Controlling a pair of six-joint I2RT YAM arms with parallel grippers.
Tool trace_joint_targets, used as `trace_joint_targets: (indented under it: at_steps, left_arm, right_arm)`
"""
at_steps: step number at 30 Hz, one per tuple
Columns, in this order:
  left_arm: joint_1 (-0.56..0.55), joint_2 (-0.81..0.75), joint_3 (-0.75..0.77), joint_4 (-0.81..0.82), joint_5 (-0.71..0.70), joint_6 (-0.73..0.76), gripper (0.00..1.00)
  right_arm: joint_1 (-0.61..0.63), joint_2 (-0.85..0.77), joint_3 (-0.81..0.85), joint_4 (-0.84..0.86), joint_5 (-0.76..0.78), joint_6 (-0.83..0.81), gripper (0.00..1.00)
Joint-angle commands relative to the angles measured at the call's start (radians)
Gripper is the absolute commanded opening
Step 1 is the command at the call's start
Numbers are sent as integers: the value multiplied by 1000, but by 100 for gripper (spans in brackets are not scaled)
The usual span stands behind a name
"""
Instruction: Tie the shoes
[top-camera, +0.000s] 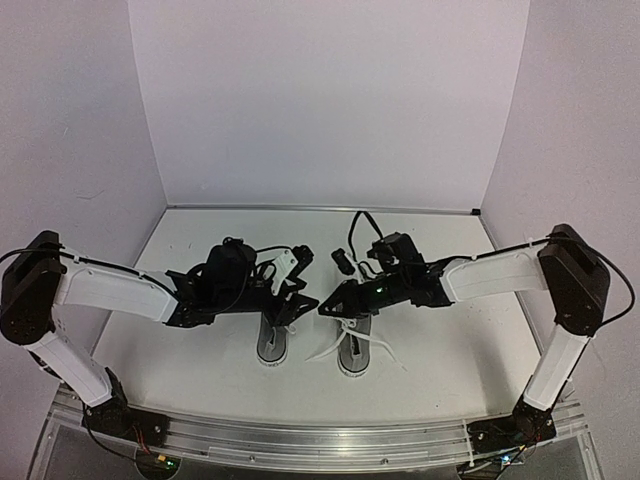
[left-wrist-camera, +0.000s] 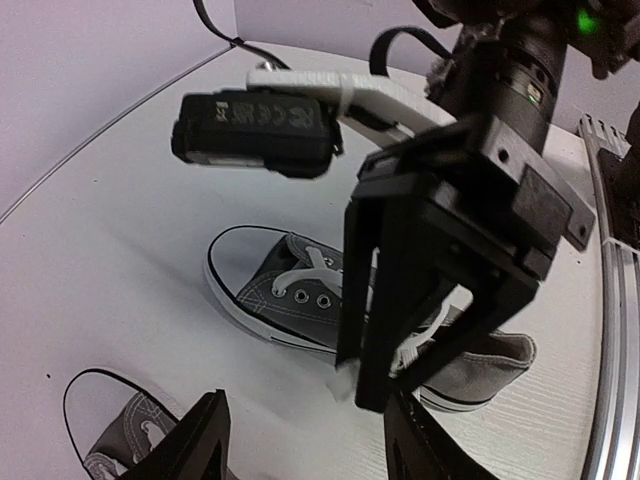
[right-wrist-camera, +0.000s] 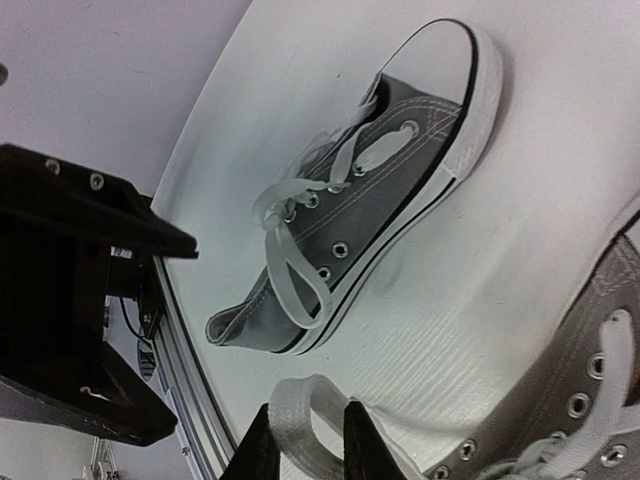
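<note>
Arms (top-camera: 120, 290) hide most of the shoes (top-camera: 272, 345) from above. Left claw (left-wrist-camera: 305, 420) gapes, empty; right claw (right-wrist-camera: 308, 425), barely parted, straddles a lace (right-wrist-camera: 305, 395), gripped or loose, can't tell.

white lace loop (right-wrist-camera: 298, 398) between right gripper (right-wrist-camera: 308, 440) fingertips, bottom centre; grey sneaker (right-wrist-camera: 385, 195) mid-frame, second sneaker (right-wrist-camera: 585, 375) lower right

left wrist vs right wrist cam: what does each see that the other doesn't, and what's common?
Left wrist only: the right gripper from outside, tips down at the laces of the right shoe, plus the right wrist camera. Right wrist only: the left shoe whole, a lace loop lying across it, and a white lace between the right gripper's own fingertips. Both: the two grey shoes on the white table.
</note>
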Motion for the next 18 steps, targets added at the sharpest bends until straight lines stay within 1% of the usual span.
trace_joint_targets:
  at_steps: [1, 4, 5, 8, 11, 14, 18]
  left_arm:
    - [12, -47, -4, 63, -16, -57, 55]
    - [15, -45, -5, 60, 4, -66, 55]
    - [17, -45, -5, 58, 22, -67, 55]
    - [23, -38, -2, 44, 65, -69, 55]
    - [34, -24, 8, 27, 106, -69, 56]
    - [42, -5, 29, 11, 152, -66, 56]
    - [44, 38, 90, -51, 221, -31, 55]
  right_arm:
    - [33, 38, 65, -35, 0, -4, 31]
    - [35, 35, 83, -68, 10, -14, 46]
    - [36, 28, 88, -81, 13, -21, 49]
    - [35, -16, 110, -133, 37, -47, 58]
    - [34, -63, 138, -177, 56, -69, 64]
    - [32, -107, 158, -235, 64, -88, 68]
    - [-5, -177, 142, -276, 84, -113, 68]
